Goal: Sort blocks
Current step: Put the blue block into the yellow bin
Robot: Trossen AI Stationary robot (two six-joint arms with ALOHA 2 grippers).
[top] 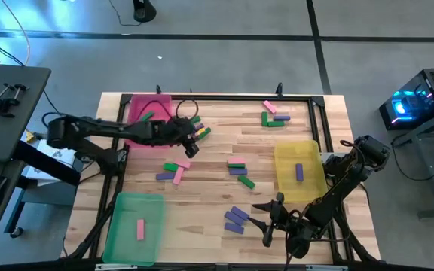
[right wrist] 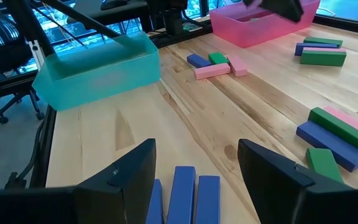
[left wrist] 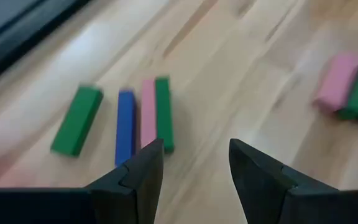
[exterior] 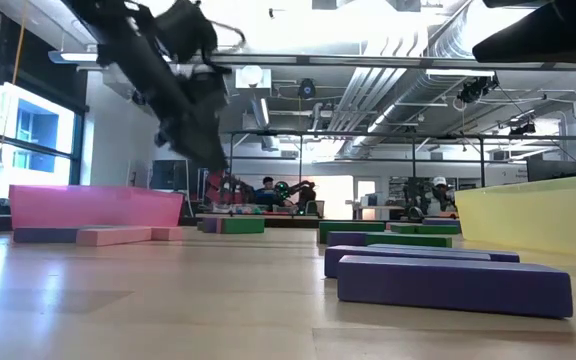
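Note:
Small green, pink and purple blocks lie flat in loose groups on the wooden table (top: pixel 217 196). My left gripper (top: pixel 194 143) hovers open above the table beside the pink tray. Nothing is between its fingers (left wrist: pixel 194 162). Just ahead of it lie a green block (left wrist: pixel 76 120), a purple one (left wrist: pixel 125 127), and a pink one (left wrist: pixel 148 109) side by side with another green one. My right gripper (top: pixel 261 220) stands open near the front edge, above a row of three purple blocks (right wrist: pixel 185 193), and holds nothing.
A pink tray (top: pixel 160 105) at the far left holds a green block. A green tray (top: pixel 119 226) at the near left holds a pink block (top: pixel 140 229). A yellow tray (top: pixel 311 150) on the right holds a purple block (top: pixel 299 172). More blocks lie at mid-table and at the far right (top: pixel 273 117).

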